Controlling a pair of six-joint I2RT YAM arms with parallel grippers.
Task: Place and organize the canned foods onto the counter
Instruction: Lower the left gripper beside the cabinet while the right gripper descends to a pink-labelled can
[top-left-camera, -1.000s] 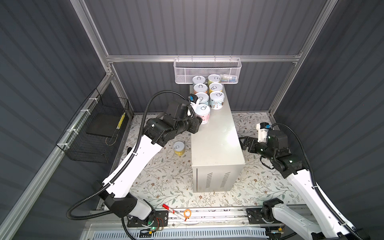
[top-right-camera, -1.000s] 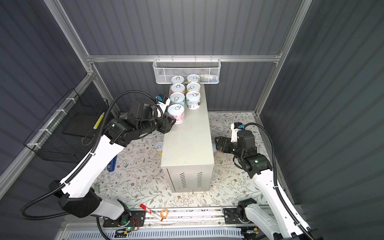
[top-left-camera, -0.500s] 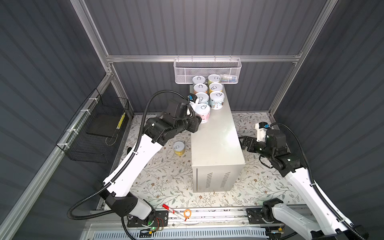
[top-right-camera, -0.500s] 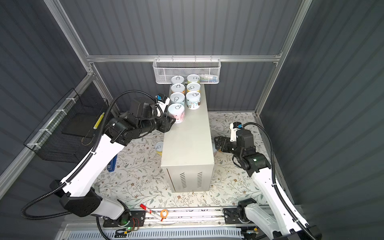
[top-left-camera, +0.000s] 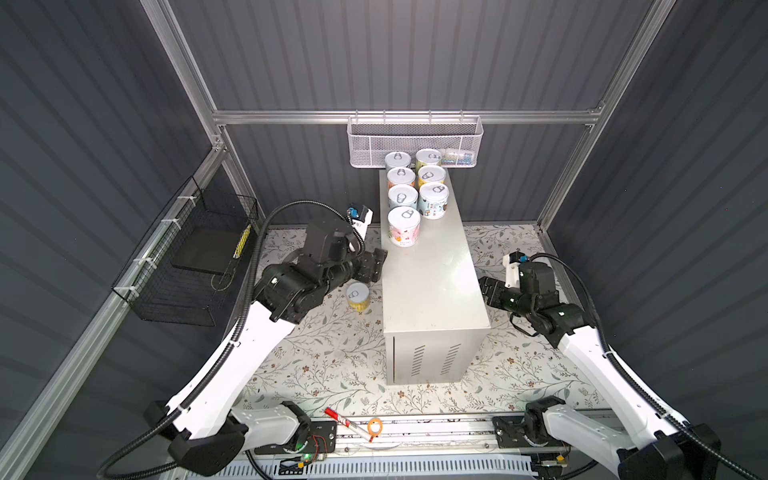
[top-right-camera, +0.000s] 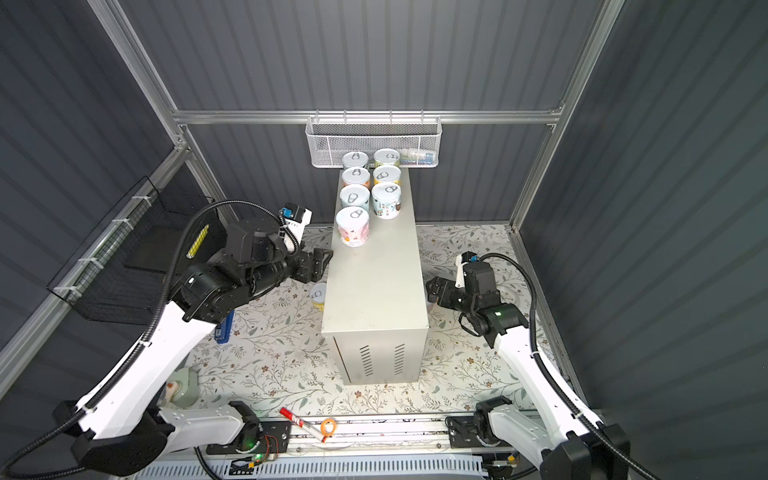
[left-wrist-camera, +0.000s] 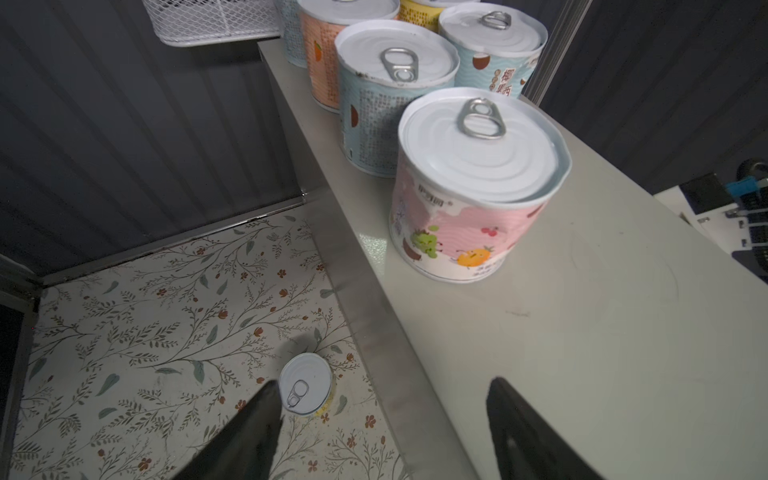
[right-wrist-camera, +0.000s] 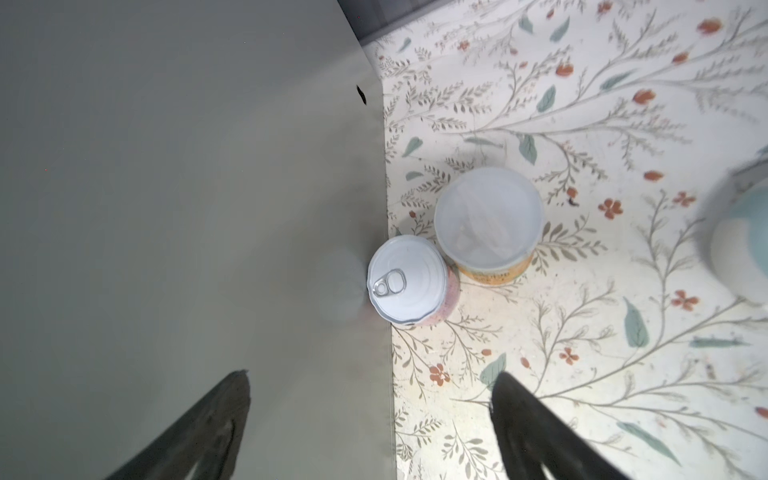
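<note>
1. Left wrist view: the left claw (left-wrist-camera: 384, 382) hangs open and empty beside the counter (left-wrist-camera: 582, 332), where the pink can (left-wrist-camera: 478, 187) ends a double row of cans (top-left-camera: 401, 178).
2. Next, I judge, it must lower onto the yellow can (left-wrist-camera: 305, 384) on the floor (left-wrist-camera: 145, 332).
3. The right claw (right-wrist-camera: 370, 374), wide open and empty, hovers near a stray can (right-wrist-camera: 409, 278) standing against the counter.
4. The stray can is hidden in both top views.

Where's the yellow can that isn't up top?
In both top views the yellow can stands on the flowery floor, just left of the counter, beside the left tool.
</note>
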